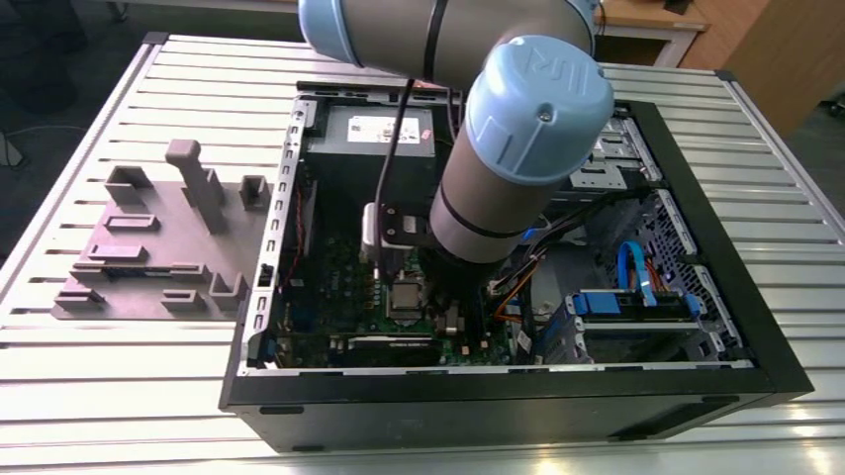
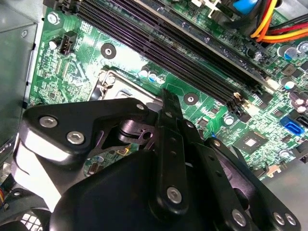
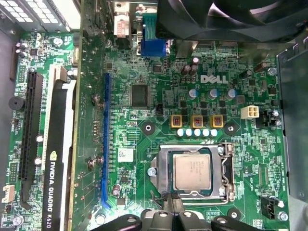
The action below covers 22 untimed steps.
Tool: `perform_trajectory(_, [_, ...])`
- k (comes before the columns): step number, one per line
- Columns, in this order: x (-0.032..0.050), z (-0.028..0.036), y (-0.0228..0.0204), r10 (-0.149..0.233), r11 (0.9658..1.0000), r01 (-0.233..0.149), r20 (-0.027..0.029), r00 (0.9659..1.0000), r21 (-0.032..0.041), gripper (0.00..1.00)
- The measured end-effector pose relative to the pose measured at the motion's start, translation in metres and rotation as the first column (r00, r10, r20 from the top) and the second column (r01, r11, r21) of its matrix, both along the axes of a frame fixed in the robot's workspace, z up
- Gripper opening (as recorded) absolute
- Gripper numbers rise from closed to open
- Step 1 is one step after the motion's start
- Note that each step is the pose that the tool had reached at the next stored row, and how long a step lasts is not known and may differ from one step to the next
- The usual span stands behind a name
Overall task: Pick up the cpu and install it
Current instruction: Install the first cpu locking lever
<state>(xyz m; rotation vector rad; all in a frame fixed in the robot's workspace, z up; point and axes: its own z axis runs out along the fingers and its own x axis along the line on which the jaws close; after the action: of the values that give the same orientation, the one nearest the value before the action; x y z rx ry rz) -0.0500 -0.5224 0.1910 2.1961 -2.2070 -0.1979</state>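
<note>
The cpu (image 3: pixel 191 172) is seen lying flat and square inside the motherboard socket (image 3: pixel 164 166) (seemingly seated so its contacts meet), while the tool (image 3: pixel 172 198), drawn narrow and holding nothing, is poised just beside the socket's edge.

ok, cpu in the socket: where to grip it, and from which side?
Probably by two opposite edges of the cpu, coming straight down from above. It lies flat, silver top up, sunk in the socket frame, so only its thin rim offers a hold and a sideways approach looks blocked.
</note>
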Motion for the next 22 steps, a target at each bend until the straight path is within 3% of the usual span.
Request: perform_trajectory(22, [0.0069, -0.0051, 0.0004, 0.008, 1.0000, -0.008, 0.0009, 1.0000, 0.0008, 0.11])
